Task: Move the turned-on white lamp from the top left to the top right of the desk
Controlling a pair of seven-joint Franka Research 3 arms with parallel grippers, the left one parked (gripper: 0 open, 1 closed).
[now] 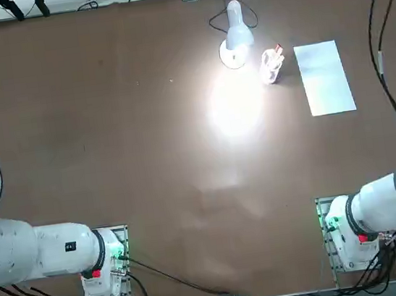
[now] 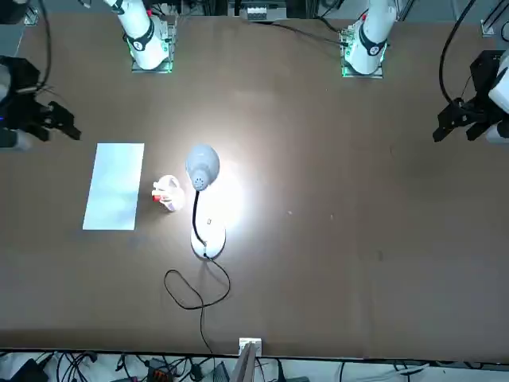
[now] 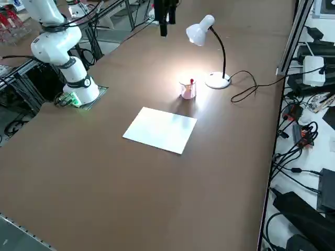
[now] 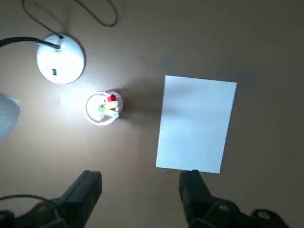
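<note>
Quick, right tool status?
Right tool: open, fingers wide apart, holding nothing; it hangs above the desk, with the lamp standing untouched.

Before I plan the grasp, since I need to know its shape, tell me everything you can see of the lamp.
The lamp stands upright on the desk, beyond the cup of pens. It has a white round disc base, a thin black curved neck and a white, rounded, smooth-looking head. It is lit, throwing a bright patch on the desktop. A thin black cord loops behind it. No hand touches it.
</note>
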